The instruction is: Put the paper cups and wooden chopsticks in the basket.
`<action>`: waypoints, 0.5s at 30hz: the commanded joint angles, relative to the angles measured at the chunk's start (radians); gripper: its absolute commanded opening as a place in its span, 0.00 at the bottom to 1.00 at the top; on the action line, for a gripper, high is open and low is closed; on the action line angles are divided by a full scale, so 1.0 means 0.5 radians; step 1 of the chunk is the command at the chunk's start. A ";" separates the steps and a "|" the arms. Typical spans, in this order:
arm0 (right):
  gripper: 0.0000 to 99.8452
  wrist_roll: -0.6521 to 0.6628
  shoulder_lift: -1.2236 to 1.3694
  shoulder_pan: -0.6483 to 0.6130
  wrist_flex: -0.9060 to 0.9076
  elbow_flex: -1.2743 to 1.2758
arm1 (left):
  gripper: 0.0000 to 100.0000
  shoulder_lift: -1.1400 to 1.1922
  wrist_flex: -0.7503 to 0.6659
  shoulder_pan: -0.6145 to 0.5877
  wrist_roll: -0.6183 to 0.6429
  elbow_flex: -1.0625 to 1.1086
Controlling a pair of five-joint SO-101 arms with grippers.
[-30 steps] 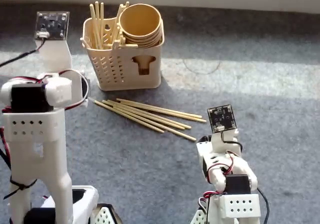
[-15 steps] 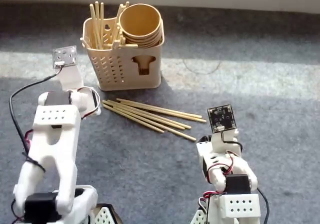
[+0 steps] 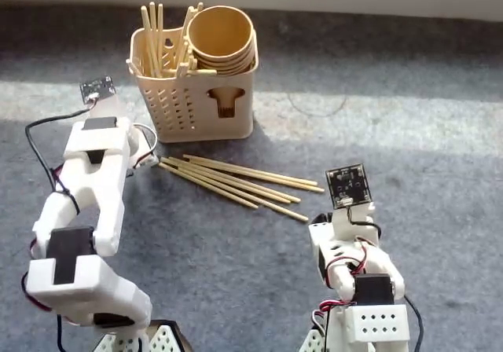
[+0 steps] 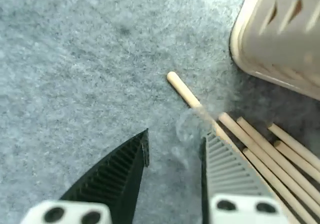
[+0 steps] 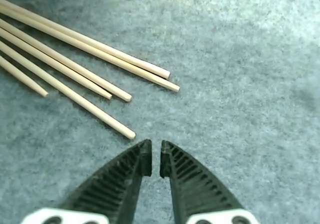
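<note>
Left gripper is hanging partly open over the ends of the loose chopsticks lying beside the basket, maybe touching one, likely ready to pinch, while the right gripper is sitting closed on nothing.

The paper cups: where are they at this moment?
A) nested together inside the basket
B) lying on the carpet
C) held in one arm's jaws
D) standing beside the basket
A: the paper cups sit nested in the basket, while loose wooden chopsticks lie on the carpet in front of it.
</note>
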 commanded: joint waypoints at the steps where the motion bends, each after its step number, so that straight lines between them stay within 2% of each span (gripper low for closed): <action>1: 0.05 -0.006 -0.014 -0.008 -0.044 -0.008 | 0.17 0.081 -0.021 -0.014 0.153 -0.213; 9: 0.05 -0.006 -0.014 -0.008 -0.044 -0.008 | 0.17 0.582 -0.003 -0.014 0.184 -0.615; 15: 0.05 -0.006 -0.014 -0.008 -0.044 -0.008 | 0.03 0.784 0.371 -0.011 0.169 -0.931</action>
